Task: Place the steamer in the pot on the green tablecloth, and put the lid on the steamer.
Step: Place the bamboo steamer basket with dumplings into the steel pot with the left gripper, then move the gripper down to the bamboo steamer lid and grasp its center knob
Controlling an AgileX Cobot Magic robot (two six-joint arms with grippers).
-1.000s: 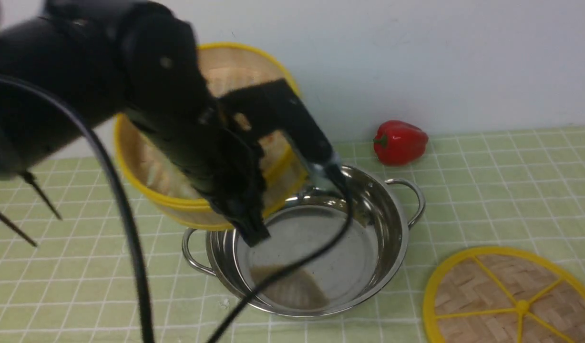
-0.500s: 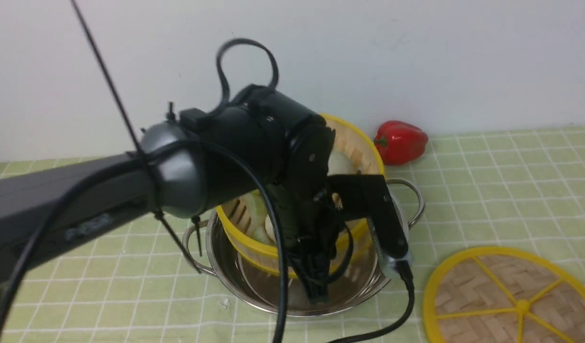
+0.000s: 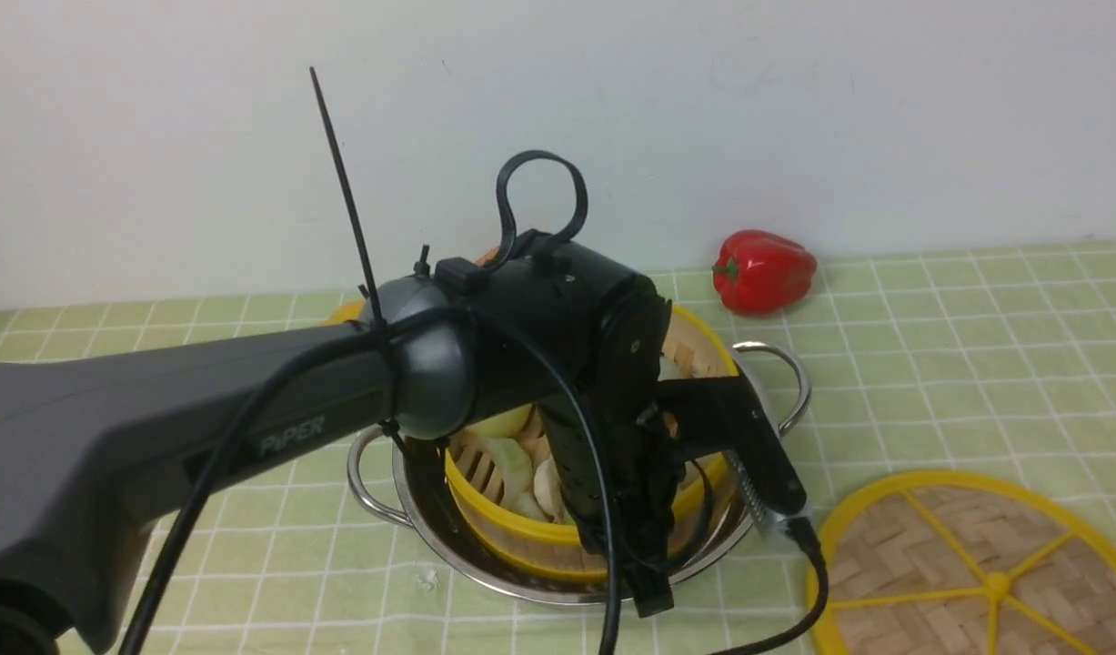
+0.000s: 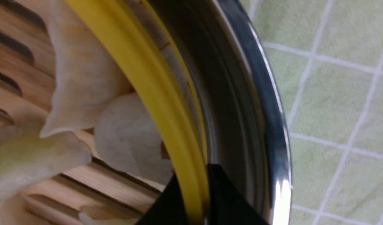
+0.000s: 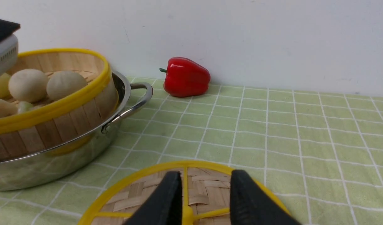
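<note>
left hand (image 4: 194,200) pinching steamer (image 4: 154,87), right hand (image 5: 206,175) parted

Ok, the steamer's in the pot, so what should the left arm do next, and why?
Probably open the left gripper and lift clear. Its jaws pinch the rim of the steamer, which already sits in the pot, and the lid lies on the cloth under the open right gripper, unable to go on until then.

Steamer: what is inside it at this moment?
The steamer holds round pale buns and folded dumplings on a slatted wooden floor. The left arm covers much of its interior in the front view, so the full count is hidden.
</note>
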